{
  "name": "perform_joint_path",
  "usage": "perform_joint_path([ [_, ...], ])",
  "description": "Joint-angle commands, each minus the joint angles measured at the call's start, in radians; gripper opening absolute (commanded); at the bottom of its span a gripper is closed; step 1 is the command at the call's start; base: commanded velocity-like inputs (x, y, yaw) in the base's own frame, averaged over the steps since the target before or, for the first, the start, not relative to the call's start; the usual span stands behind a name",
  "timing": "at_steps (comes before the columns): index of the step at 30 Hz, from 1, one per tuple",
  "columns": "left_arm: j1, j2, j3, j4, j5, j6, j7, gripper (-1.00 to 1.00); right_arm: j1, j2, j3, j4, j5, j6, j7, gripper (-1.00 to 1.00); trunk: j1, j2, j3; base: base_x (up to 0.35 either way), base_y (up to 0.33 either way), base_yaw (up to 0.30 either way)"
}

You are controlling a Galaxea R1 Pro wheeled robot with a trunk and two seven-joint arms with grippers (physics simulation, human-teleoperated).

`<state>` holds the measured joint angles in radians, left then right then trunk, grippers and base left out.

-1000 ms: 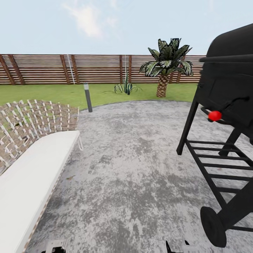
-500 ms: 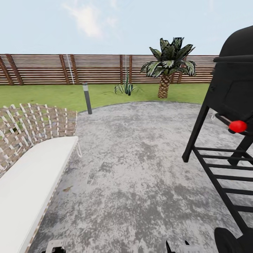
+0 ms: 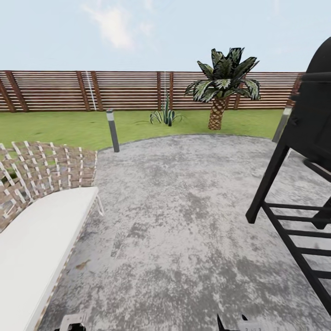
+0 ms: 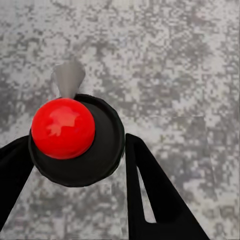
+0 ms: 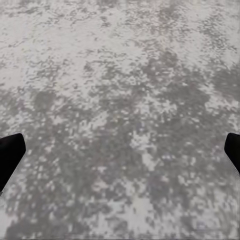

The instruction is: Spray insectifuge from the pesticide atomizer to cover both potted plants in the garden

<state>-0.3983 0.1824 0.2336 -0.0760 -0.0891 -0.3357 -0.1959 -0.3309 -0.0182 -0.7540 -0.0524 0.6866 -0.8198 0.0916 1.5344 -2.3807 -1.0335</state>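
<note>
A pale sky with thin cloud fills the upper part of the head view. Under it the garden's brown horizontal-slat wooden fence runs across the whole width, with a strip of green lawn in front of it. Nearer lies the mottled grey stone paving, a rounded patch whose curved edge meets the grass. This same blotched grey surface is the ground beneath both grippers in the wrist views.

A black barbecue grill stands on the paving, ahead of the right gripper and off to its outer side, its slatted lower rack and slanted legs partly cut off by the frame. A lounge chair with a white cushion and woven brown-and-white backrest stands ahead of the left gripper, on its outer side. A trunked palm grows on the lawn near the fence, far ahead of the fingers. Beside it sits a spiky low plant; too small to tell whether it is potted. A slim grey lamp post stands at the edge of the paving.

In the left wrist view, the left gripper has two black fingers spread apart, with a black disc carrying a red ball between them; whether they touch it I cannot tell. The right gripper has its dark fingertips wide apart over bare paving, holding nothing.

The pesticide atomizer is the black thing with the red ball seen in the left wrist view.
</note>
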Motion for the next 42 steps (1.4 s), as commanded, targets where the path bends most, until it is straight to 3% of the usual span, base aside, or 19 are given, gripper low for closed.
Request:
perform_joint_path([
  [1,-0.001,0.0,0.009,0.001,-0.009,-0.003,-0.004,-1.0,0.0,0.0,-0.008,0.0,-0.001,-0.002,0.01,1.0,0.0,0.0,-0.001,0.339,0.0,0.0],
  [42,-0.001,0.0,0.009,0.001,-0.009,-0.003,-0.004,-1.0,0.0,0.0,-0.008,0.001,-0.001,-0.002,0.01,1.0,0.0,0.0,-0.001,0.339,0.0,0.0],
])
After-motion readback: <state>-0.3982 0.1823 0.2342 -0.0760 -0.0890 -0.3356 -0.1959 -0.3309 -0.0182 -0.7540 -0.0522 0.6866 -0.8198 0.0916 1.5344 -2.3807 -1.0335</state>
